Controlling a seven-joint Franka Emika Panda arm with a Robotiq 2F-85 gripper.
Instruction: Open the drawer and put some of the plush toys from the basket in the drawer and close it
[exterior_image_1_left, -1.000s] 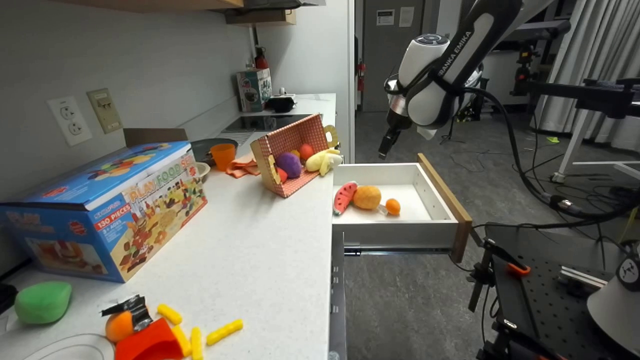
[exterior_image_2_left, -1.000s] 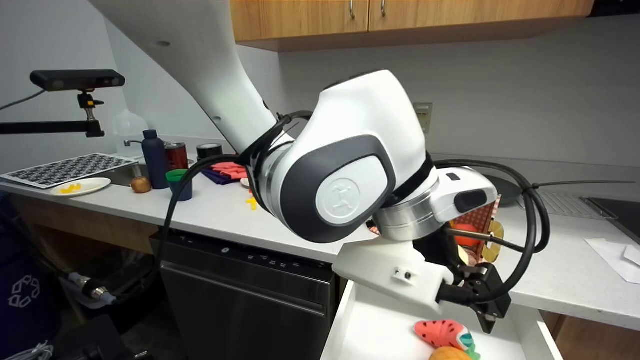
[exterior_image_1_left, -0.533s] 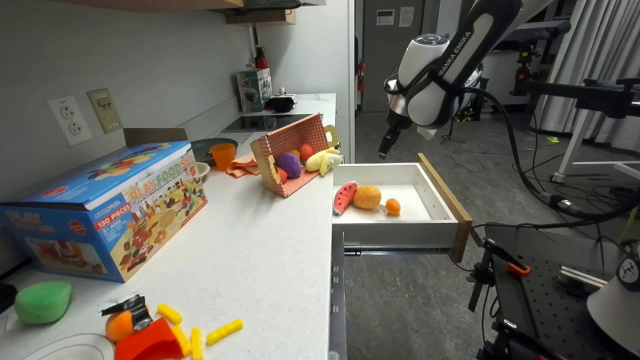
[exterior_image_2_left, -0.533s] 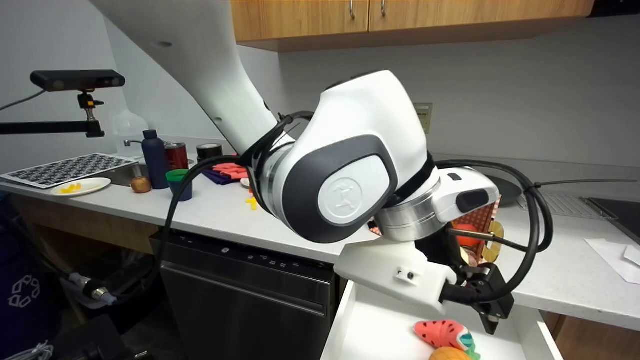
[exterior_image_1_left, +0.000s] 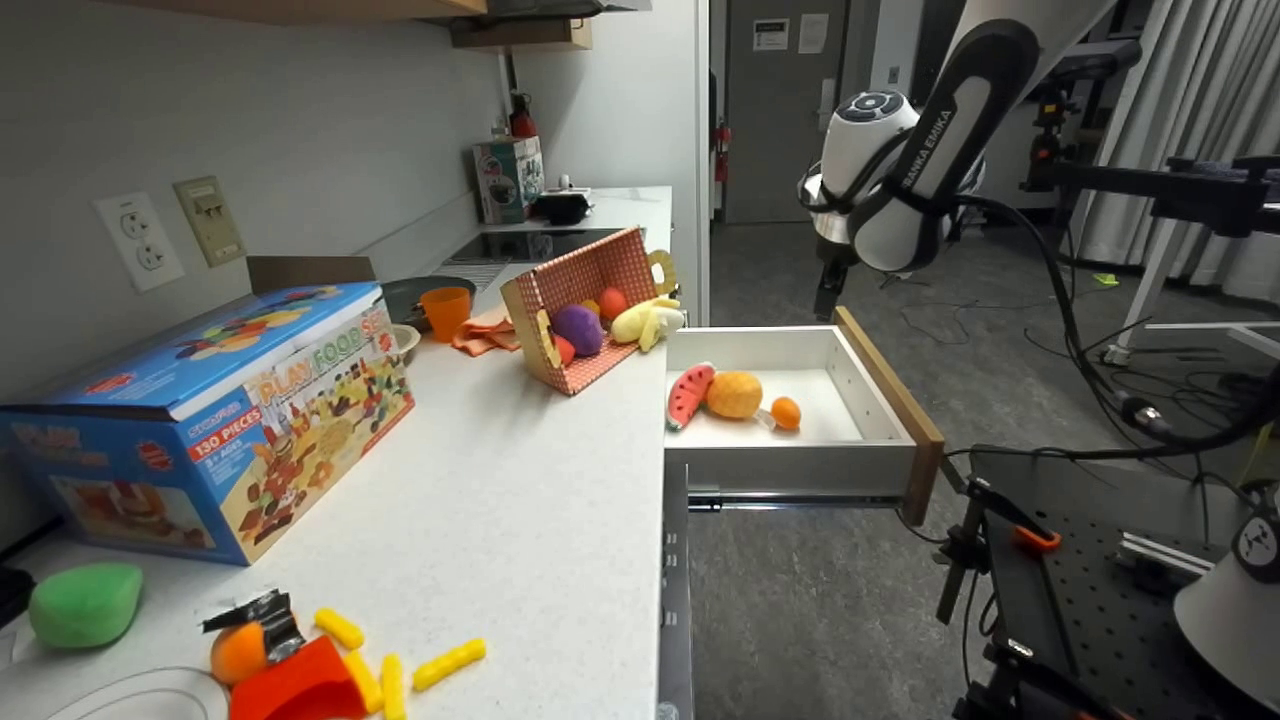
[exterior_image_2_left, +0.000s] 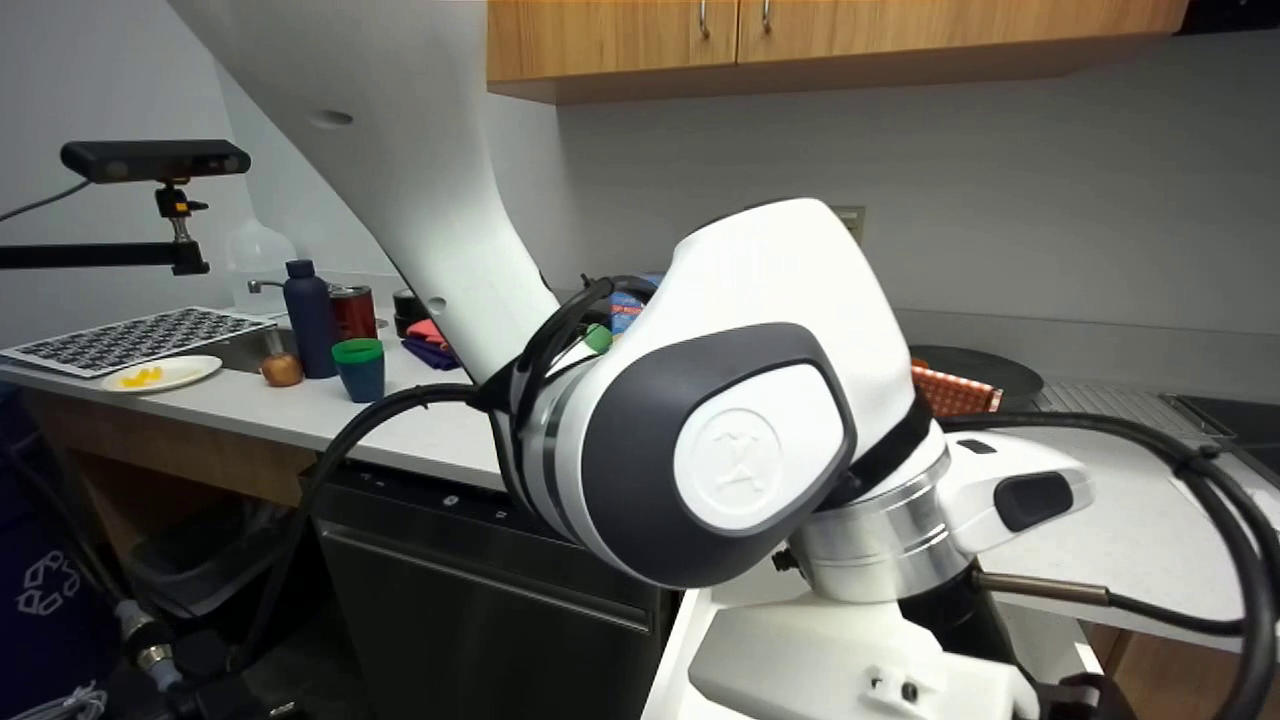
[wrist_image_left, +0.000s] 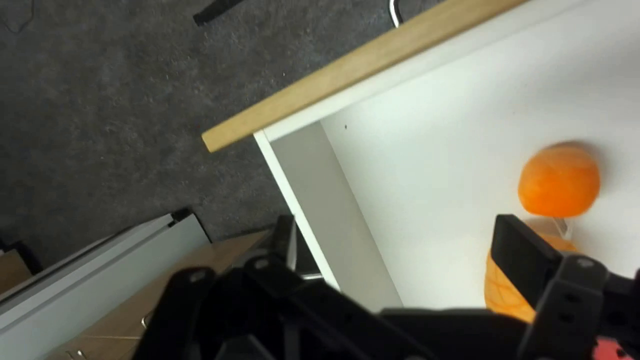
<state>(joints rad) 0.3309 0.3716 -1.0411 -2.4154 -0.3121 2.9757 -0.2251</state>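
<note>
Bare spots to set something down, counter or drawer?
On the counter: open stretch bordered by box, basket and yellow sticks. In the drawer: bare floor between small orange toy and wooden front. Crowded: drawer's counter side, red toy beside big orange toy; basket's mouth, with purple toy and others.

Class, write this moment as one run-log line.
gripper: open, empty | drawer: open, holding red toy, larger orange toy, smaller orange toy | basket: on its side, toys inside
</note>
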